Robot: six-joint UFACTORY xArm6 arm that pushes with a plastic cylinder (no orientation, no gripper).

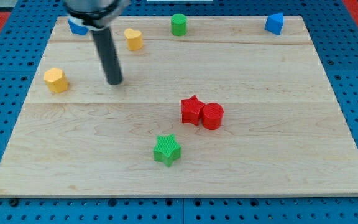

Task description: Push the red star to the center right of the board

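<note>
The red star (191,110) lies near the board's middle, touching a red cylinder (212,116) on its right side. My tip (114,81) rests on the board in the upper left part, well to the upper left of the red star. A yellow hexagon block (55,80) lies to the left of my tip, apart from it.
A green star (166,149) lies below the red star. A yellow heart (133,38), a green cylinder (178,24), a blue block (275,23) at the top right and a blue block (77,26) at the top left sit along the wooden board's (291,155) top edge.
</note>
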